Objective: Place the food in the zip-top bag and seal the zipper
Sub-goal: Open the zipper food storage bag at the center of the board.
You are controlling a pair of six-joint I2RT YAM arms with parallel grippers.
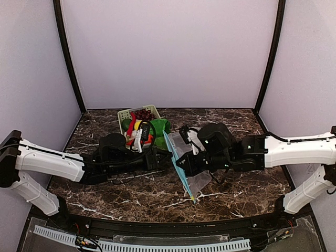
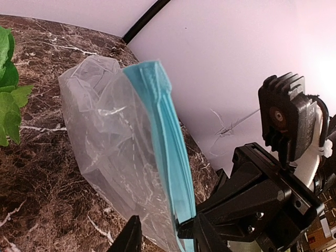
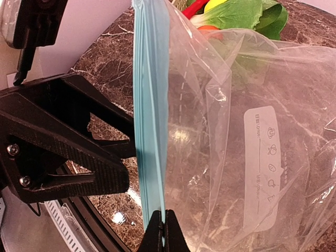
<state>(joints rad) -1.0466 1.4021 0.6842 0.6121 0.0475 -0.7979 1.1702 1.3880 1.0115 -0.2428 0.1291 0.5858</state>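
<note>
At the left, back on the marble table, the food sits heaped in and against the pale green basket, none of it in the bag yet. Just to its right the left gripper reaches for the bag's mouth, its jaws partly open with one finger on each side of the zipper; they look close to the strip but not clamped on it. The zip-top bag stands on edge mid-table, mouth turned toward the left arm, its clear body slumping away to the right. The right gripper is pinched tight on the blue strip and holds the bag up. The film looks thin, light, slippery and floppy, so it will probably crumple or slide if taken by the body. The stiffer blue band is the better hold, and I judge that each gripper needs one lip of it to pull the mouth open
</note>
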